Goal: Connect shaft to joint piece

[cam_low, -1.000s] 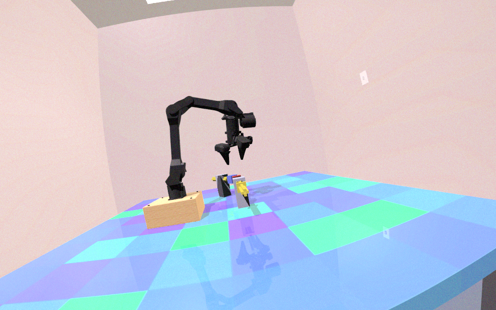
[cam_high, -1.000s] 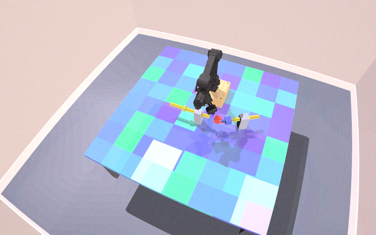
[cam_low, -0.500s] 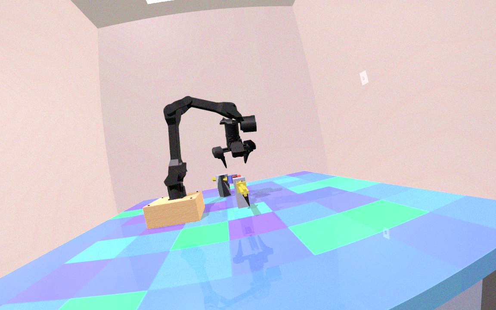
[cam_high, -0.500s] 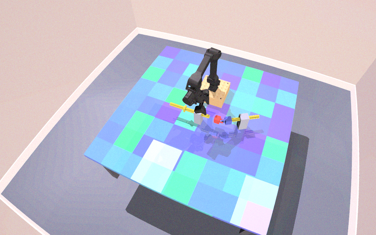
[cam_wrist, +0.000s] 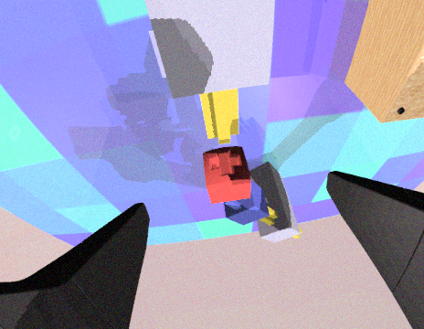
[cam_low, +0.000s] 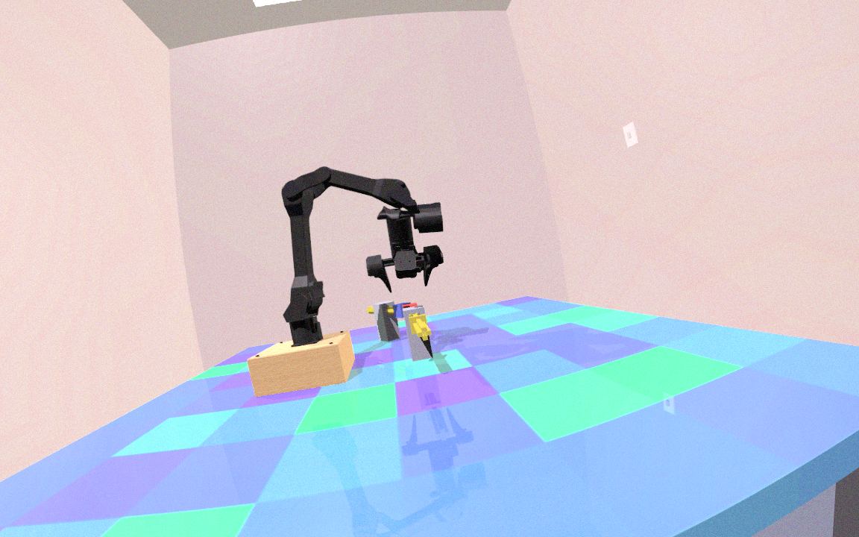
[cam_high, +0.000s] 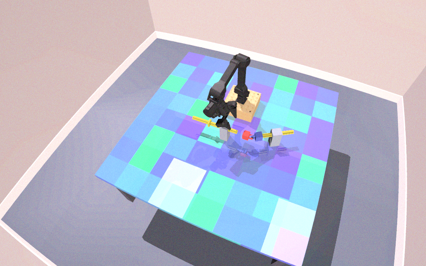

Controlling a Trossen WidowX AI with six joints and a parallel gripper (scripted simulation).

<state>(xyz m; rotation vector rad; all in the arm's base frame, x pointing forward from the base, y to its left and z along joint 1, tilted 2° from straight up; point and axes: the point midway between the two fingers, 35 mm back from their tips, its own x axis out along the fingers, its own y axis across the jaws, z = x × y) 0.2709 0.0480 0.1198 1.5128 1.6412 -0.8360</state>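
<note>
The red square joint piece [cam_high: 246, 135] [cam_low: 410, 306] [cam_wrist: 230, 189] is hinged to a blue part [cam_high: 258, 136] [cam_wrist: 246, 210] on the yellow first shaft [cam_high: 288, 132], which passes through the right grey block [cam_high: 276, 137] [cam_low: 388, 324]. Its opening faces the near end of the yellow second shaft [cam_high: 201, 120] [cam_low: 420, 325] [cam_wrist: 227, 111], with a small gap between them; exact alignment is hard to tell. The second shaft runs through the left grey block [cam_high: 224, 134] [cam_low: 414, 347] [cam_wrist: 241, 46] and has a cross-shaped collar. My gripper [cam_high: 232, 122] [cam_low: 408, 288] [cam_wrist: 237, 189] is wide open and empty above the setup, touching nothing.
The arm stands on a wooden base [cam_high: 244, 114] [cam_low: 299, 367] [cam_wrist: 390, 55] behind the shafts. Both blocks stand on the coloured, checkered table [cam_high: 208, 205] [cam_low: 586, 407]. The arm's shadow falls in front of the blocks.
</note>
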